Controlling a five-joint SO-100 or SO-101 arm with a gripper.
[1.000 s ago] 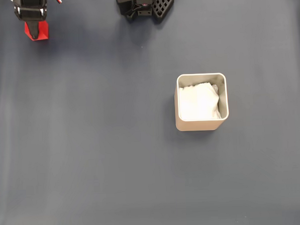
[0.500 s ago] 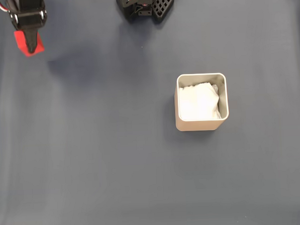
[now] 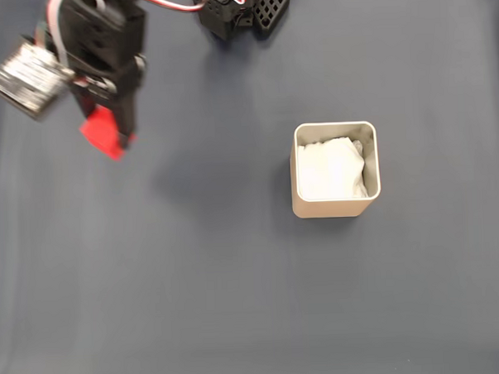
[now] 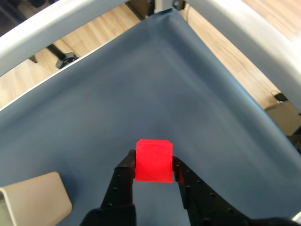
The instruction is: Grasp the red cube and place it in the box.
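- At upper left of the fixed view, I read the gripper [image 3: 115, 147] clamped on the cube [image 3: 103, 135]; the arm is motion-blurred there.
- From the wrist view, I confirm both black fingers [image 4: 123, 178] press the cube [image 4: 153, 160] from either side, and it hangs clear of the cloth [image 4: 155, 84].
- I count one cube and one box [image 3: 336, 206].
- I see the box standing right of centre in the fixed view, well apart from the gripper, its mouth open upward with white padding [image 3: 330, 170] inside.
- I see bare grey cloth [image 3: 196, 280] between gripper and box, and more of it below and right of the box to the frame edges.
- I see the arm's black base [image 3: 242, 9] at the top edge of the fixed view.
- I see a corner of the box [image 4: 33, 200] at lower left of the wrist view, and two cloth edges meeting at a corner near the top, with wooden floor [image 4: 94, 33] past them.
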